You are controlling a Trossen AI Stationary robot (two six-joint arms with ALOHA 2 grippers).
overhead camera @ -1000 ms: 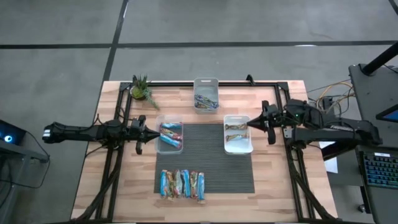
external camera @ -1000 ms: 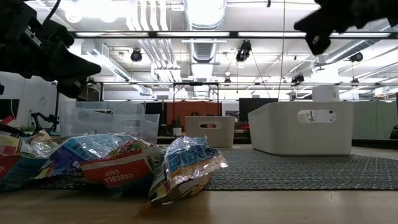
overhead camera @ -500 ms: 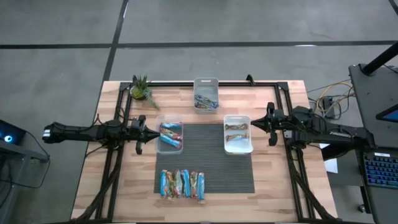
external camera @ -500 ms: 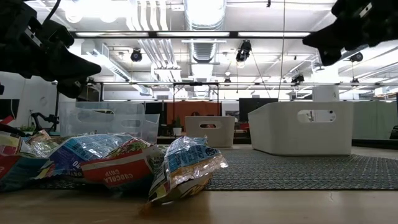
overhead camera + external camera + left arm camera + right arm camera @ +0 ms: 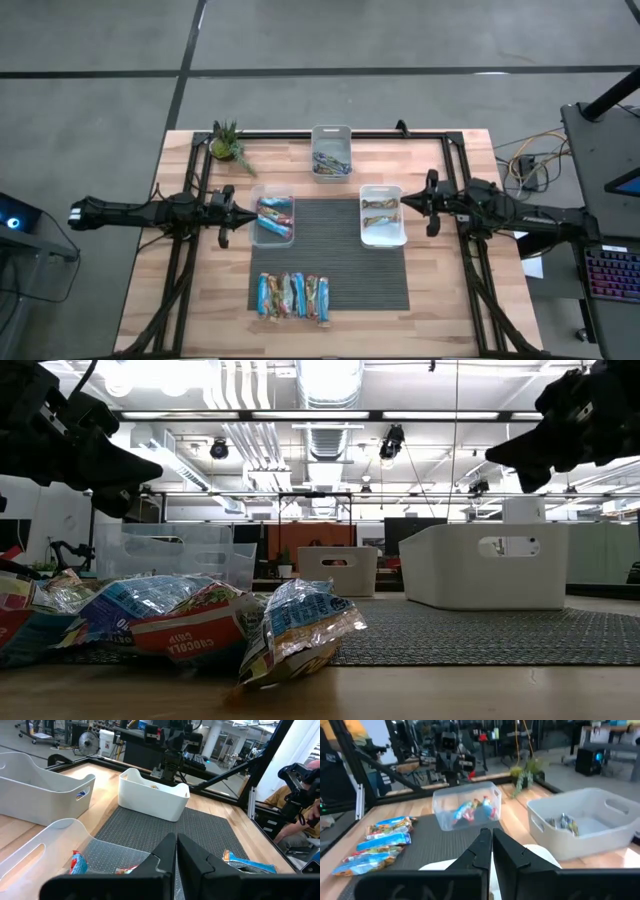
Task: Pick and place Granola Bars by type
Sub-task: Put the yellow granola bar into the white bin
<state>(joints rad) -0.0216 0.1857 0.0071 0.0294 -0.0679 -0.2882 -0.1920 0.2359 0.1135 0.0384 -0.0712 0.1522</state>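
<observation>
Several granola bars (image 5: 293, 296) lie side by side on the near part of a dark mat (image 5: 340, 250); they fill the foreground of the low view (image 5: 200, 620). More bars lie in a clear bin (image 5: 273, 220), a white bin (image 5: 382, 215) and a far white bin (image 5: 332, 153). My left gripper (image 5: 240, 213) hangs shut just left of the clear bin, pointing toward it (image 5: 176, 840). My right gripper (image 5: 405, 203) hangs shut just right of the white bin, above the table (image 5: 497, 455) (image 5: 487, 834). Neither holds anything.
A small potted plant (image 5: 228, 145) stands at the table's far left corner. Black frame rails (image 5: 185, 260) run along the table's left and right sides. A person (image 5: 300, 785) sits beyond the table's edge in the left wrist view.
My right gripper has sunk toward the table beside the white bin, drawn back a little toward the right edge and tipped to level. It has stayed shut and empty. The bars and bins have not moved.
</observation>
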